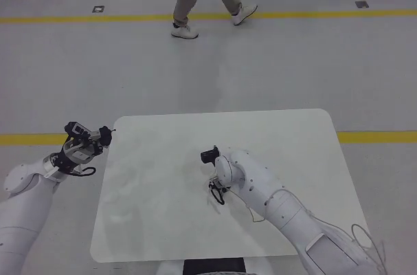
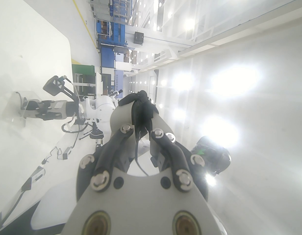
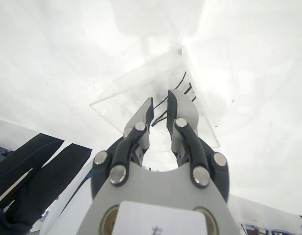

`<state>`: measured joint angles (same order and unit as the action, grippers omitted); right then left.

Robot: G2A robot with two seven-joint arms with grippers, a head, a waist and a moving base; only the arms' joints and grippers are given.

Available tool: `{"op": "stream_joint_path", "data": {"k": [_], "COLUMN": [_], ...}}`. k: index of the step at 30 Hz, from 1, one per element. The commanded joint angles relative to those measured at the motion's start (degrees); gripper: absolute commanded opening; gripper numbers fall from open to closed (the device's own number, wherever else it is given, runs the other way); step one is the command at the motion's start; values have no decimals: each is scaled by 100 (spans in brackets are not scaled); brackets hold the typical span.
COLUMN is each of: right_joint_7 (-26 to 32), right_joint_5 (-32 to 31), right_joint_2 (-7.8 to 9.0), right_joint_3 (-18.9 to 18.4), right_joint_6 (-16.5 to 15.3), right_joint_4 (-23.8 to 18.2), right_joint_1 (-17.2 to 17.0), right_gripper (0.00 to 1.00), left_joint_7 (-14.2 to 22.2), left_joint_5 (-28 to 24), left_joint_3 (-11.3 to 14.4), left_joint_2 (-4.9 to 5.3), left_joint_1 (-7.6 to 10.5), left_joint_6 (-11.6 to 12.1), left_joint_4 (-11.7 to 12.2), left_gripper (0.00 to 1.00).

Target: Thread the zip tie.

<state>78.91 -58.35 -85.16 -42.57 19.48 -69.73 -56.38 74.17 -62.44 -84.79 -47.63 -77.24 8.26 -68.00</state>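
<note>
My left gripper [image 2: 141, 99] is held in the air just off the table's left edge [image 1: 104, 136]. It is shut on a thin black zip tie [image 2: 138, 152] whose tail runs back between the fingers. My right gripper [image 3: 160, 101] points down at a clear plastic plate [image 3: 131, 86] lying mid-table. Its fingers stand a narrow gap apart, and a black zip tie [image 3: 158, 117] on the plate lies in that gap. More black zip tie strands [image 3: 181, 80] lie on the plate beyond the fingertips. The left wrist view shows the right gripper [image 2: 21, 108] on the plate [image 2: 16, 96] from the side.
The white table [image 1: 263, 137] has rounded corners and a bare surface around the right arm [image 1: 263, 192]. Loose cables [image 1: 216, 192] hang from the right wrist close to the tabletop. Grey floor with yellow lines [image 1: 373, 137] surrounds the table.
</note>
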Motion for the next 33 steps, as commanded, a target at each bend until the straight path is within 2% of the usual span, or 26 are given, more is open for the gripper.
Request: {"op": "stream_joint_path", "data": {"k": [1,8,13,14,17,33], "right_joint_7": [12,73,73,73,73,73], "right_joint_5": [-25,-185,-248,-249,-211,-47], "right_joint_2": [1,19,43,48,52,-39], "right_joint_3": [-13,-92,-145,-149,-139,25], "right_joint_6": [0,0,0,0,-5,-39], "right_joint_4": [-24,-208,-373,-389,-381,-140], "right_joint_1": [-5,-84,-152,-160,-166,-24], "right_gripper": [11,0,0,2,16,13], "left_joint_7": [0,0,0,0,0,0], "left_joint_5": [0,0,0,0,0,0], "left_joint_3": [0,0,0,0,0,0], "left_joint_2": [0,0,0,0,0,0], "left_joint_1": [0,0,0,0,0,0], "left_joint_6": [0,0,0,0,0,0], "left_joint_4": [0,0,0,0,0,0], "left_gripper": [0,0,0,0,0,0]}}
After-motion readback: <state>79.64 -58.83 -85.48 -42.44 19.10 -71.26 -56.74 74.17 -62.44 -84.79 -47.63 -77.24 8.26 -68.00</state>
